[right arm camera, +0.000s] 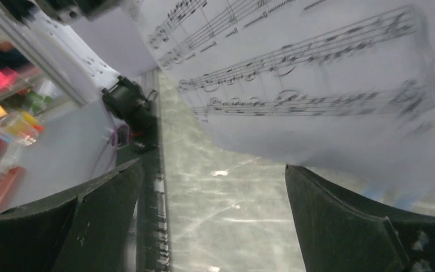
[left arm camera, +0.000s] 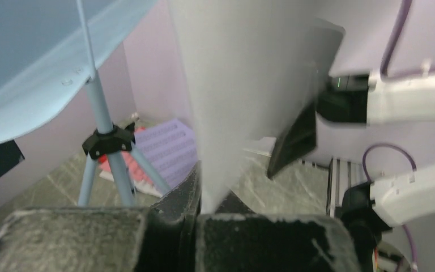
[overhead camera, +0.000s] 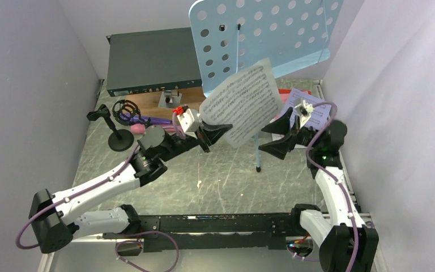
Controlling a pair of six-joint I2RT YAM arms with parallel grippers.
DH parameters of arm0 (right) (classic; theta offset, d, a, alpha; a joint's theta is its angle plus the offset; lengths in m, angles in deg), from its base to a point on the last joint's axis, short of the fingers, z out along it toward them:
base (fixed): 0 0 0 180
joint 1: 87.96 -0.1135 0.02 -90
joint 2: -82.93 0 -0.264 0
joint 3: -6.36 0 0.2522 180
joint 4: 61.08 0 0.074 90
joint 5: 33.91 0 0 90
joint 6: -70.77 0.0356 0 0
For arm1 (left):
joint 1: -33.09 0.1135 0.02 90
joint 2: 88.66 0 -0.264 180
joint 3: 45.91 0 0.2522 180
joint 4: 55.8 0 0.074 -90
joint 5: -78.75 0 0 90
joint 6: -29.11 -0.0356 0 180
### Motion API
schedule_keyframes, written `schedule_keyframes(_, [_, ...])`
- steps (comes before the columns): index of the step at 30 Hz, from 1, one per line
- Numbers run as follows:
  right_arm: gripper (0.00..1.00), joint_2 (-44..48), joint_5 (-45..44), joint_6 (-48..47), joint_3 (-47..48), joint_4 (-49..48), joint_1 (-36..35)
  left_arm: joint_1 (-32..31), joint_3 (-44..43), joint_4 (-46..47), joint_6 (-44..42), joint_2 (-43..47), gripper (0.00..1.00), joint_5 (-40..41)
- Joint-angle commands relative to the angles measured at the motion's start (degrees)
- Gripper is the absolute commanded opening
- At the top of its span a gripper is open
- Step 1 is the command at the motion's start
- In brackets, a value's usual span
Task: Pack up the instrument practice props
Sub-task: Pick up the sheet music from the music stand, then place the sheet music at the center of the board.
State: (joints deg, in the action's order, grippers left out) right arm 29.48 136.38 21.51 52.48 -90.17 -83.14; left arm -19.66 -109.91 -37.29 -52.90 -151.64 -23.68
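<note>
- The stand (overhead camera: 260,34) is cut off by the top edge of the overhead view, and its pole is partly hidden behind the white sheet (overhead camera: 242,105).
- The left wrist view is blurred. There the white sheet is seen only as a grey band running down between the fingers (left arm camera: 90,241) of the left gripper (overhead camera: 210,135).
- The pink mic (overhead camera: 138,129) and purple mic (overhead camera: 150,120) are half covered by the left arm (overhead camera: 147,158).
- The red sheet (left arm camera: 112,165) is glimpsed under the lavender sheet (overhead camera: 310,110).
- A grey-green marbled table (overhead camera: 204,181) is enclosed by pale walls (overhead camera: 28,85).
- A green box (overhead camera: 150,68) and a board (overhead camera: 158,105) are seen at the back.
- The round-base holder (overhead camera: 119,139) is stood upright at back left.
- The white sheet, printed with staves, is held tilted in the air at the centre, in front of the stand. It is clamped at its lower left edge by the left gripper.
- The right gripper (overhead camera: 278,136) is spread wide beside the sheet's right edge, with nothing gripped.
</note>
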Motion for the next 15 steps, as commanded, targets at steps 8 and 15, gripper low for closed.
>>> schedule_keyframes(8, [1.0,1.8,0.1,-85.1,16.2,81.6,1.4,-0.2,-7.1,-30.7,-12.4,6.4,0.0,-10.9])
schedule_keyframes(15, [1.0,1.9,-1.4,-86.6,16.0,82.2,1.6,-0.2,-7.0,-37.5,-13.1,7.7,0.0,-14.0])
